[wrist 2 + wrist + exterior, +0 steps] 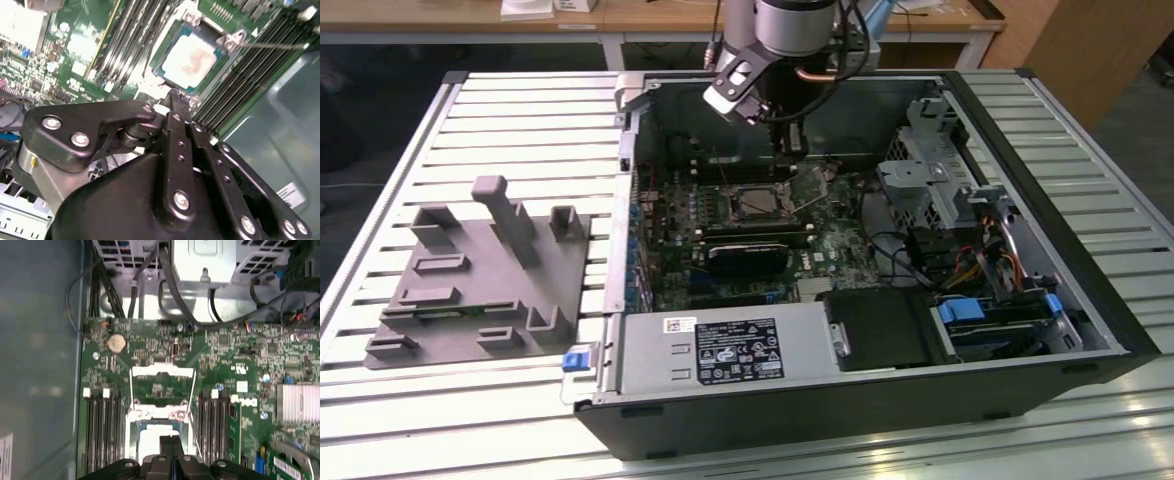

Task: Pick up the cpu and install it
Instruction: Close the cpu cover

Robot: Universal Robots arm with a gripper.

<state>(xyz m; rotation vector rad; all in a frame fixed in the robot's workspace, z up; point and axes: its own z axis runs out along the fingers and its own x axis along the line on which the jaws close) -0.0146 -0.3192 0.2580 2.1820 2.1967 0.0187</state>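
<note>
The cpu (188,59) is a pale silver square lying flat in the motherboard socket, with its near edge also visible in the first wrist view (154,444). In the exterior view the cpu (758,203) sits in the middle of the board inside the open computer case. My gripper (790,152) hangs just above the socket's far side. Its two black fingers are pressed together with nothing between them in both wrist views (171,446) (175,98). The socket's metal load plate (161,371) stands swung open beyond the cpu.
Memory slots (103,425) flank the socket on both sides. A thin metal lever (272,45) sticks out beside it. The case wall (35,350) is close by. A grey plastic holder block (480,270) lies on the slatted table at the exterior view's left.
</note>
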